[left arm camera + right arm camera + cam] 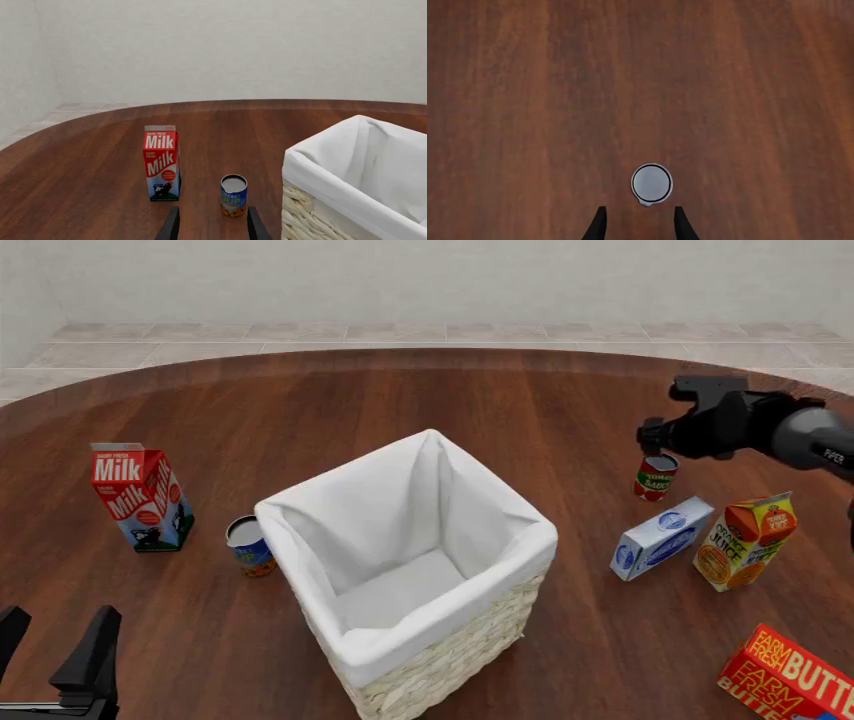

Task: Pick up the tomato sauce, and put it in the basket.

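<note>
My right gripper [657,448] hangs with its fingers spread and empty directly above the small red-and-green labelled tomato sauce can [655,479], which stands upright on the dark wooden worktop [400,400]; from my right wrist its silver-grey top [651,183] shows just ahead of my fingertips. The can sits well to the right of the large pale wicker basket with white cloth lining [441,660], near a blue-and-white carton lying on its side [663,537]. My left gripper [54,655] rests open and empty at the near-left edge.
</note>
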You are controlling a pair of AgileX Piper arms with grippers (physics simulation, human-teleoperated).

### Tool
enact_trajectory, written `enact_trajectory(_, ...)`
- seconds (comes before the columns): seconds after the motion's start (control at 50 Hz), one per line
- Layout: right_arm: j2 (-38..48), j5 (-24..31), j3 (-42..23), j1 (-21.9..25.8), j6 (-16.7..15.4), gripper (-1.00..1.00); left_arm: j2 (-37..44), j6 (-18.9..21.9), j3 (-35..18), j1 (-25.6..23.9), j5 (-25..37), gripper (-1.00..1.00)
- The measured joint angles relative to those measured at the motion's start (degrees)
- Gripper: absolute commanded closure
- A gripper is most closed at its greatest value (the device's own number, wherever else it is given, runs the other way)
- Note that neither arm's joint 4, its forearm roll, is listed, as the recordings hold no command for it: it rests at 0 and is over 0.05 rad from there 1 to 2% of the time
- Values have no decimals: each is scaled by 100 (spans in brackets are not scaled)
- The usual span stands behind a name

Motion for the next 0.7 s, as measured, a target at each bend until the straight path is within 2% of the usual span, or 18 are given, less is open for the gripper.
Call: enact_trajectory(0.7,626,-283,-222,-137,18,-100,0,0,0,0,0,-100)
